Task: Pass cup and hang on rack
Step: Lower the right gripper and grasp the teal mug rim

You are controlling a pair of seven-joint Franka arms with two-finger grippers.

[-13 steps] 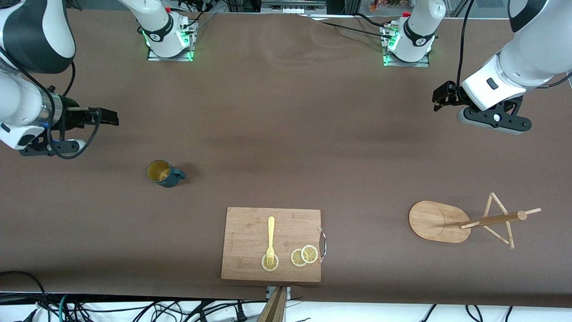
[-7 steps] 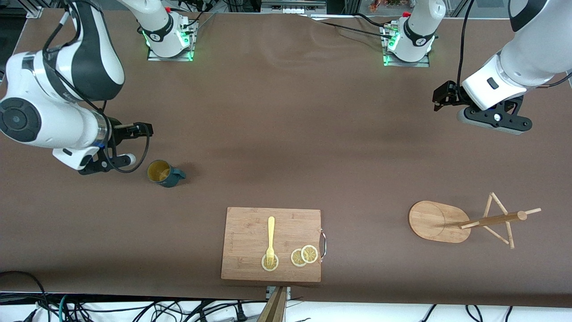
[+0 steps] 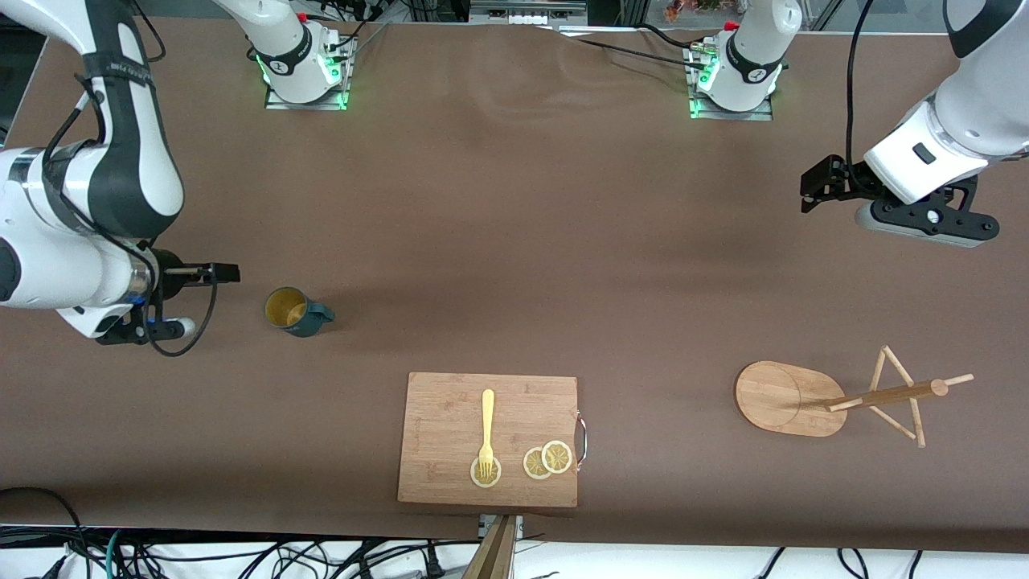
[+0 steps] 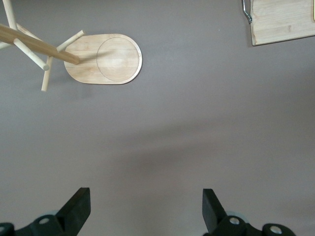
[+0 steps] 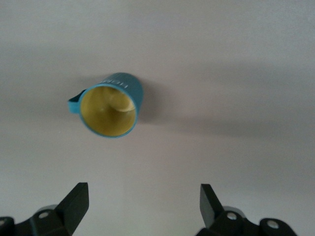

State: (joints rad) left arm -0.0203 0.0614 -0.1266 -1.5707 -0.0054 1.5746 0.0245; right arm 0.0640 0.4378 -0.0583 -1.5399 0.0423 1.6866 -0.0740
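The cup (image 3: 297,312), dark teal with a yellow inside, stands upright on the brown table toward the right arm's end, its handle pointing to the table's middle. My right gripper (image 3: 225,274) hovers open and empty over the table just beside it, on the side toward the right arm's end; in the right wrist view the cup (image 5: 110,105) lies ahead of the spread gripper (image 5: 142,194). The bamboo rack (image 3: 784,398) stands toward the left arm's end, also seen as the rack (image 4: 106,59). My left gripper (image 3: 813,187) hangs open and empty over bare table, as its wrist view shows of the gripper (image 4: 146,196).
A rectangular wooden cutting board (image 3: 450,410) lies near the front edge at mid-table, with a yellow fork (image 3: 486,430) and lemon slices (image 3: 547,460) on it; a metal handle sticks out of its side. Its corner, the board (image 4: 283,19), shows in the left wrist view.
The right arm has swung round and brought its gripper down beside the cup. The left gripper has drifted slightly toward the left arm's end. The cup and rack have stayed put.
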